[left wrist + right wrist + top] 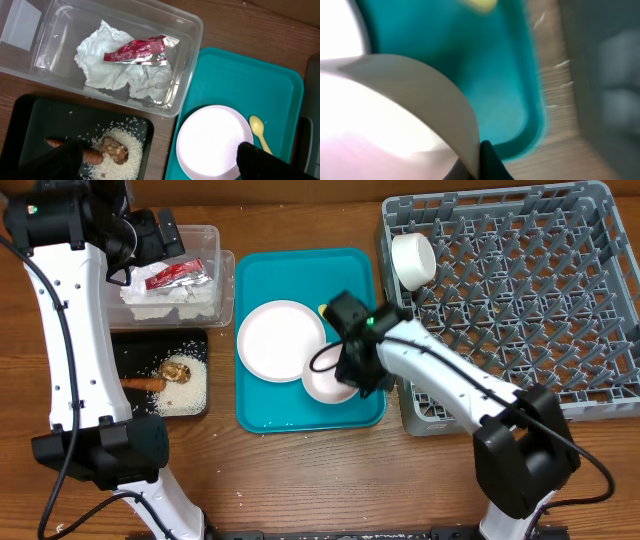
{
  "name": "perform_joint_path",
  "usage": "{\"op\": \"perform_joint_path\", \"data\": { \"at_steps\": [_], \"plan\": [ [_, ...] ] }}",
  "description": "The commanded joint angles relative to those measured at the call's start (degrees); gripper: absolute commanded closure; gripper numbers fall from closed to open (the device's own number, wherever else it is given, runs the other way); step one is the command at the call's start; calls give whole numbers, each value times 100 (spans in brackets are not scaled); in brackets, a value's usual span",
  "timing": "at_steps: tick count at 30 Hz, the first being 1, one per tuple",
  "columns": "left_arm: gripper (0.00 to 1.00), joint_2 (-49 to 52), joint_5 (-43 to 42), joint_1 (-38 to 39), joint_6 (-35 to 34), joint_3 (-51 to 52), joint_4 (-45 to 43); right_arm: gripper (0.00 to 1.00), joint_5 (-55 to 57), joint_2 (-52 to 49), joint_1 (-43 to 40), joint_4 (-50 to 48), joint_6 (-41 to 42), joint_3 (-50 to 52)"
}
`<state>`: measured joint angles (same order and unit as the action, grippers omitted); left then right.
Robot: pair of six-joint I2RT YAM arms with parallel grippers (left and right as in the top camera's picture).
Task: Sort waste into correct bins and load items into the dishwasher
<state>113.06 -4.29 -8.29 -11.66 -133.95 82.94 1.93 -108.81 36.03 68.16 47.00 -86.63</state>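
My right gripper point(355, 372) is shut on the rim of a white bowl point(325, 380) at the front right of the teal tray; in the right wrist view its dark finger point(487, 160) presses the bowl wall point(420, 100). A white plate point(280, 340) and a yellow spoon point(324, 310) lie on that tray. A white bowl point(412, 260) sits in the grey rack point(520, 290). My left gripper point(165, 235) is open and empty above the clear tub point(215, 240), which holds the napkin point(115, 70) and red wrapper point(137, 50). The black tray point(30, 115) holds rice point(132, 150), carrot point(92, 156) and brown scraps point(112, 148).
The teal tray point(300, 265) lies between the bins on the left and the rack on the right. Bare wooden table runs along the front edge. The left arm's white links rise over the black tray's left side.
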Motion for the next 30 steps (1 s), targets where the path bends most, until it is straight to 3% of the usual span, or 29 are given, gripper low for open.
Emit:
{"op": "perform_joint_path", "data": {
  "at_steps": [1,6,9,15,24,30],
  "plan": [
    [0,9,22,-31,-15,9,-7,96,1899,221,-243,634,-507,-1235],
    [0,9,22,-31,-15,9,-4,96,5458,236,-396,1239,-466,-2221],
    [0,9,22,-31,-15,9,-4,96,6620,227,-533,1320,-461,-2100],
    [0,9,22,-31,-15,9,-4,96,6747,225,-1008,933,-437,-1325],
    [0,9,22,-31,-15,9,-4,96,7622,225,-1132,-1178,-129,826],
    [0,9,22,-31,-15,9,-4,96,7785,225,-1086,-1982,-52,1475]
  ]
}}
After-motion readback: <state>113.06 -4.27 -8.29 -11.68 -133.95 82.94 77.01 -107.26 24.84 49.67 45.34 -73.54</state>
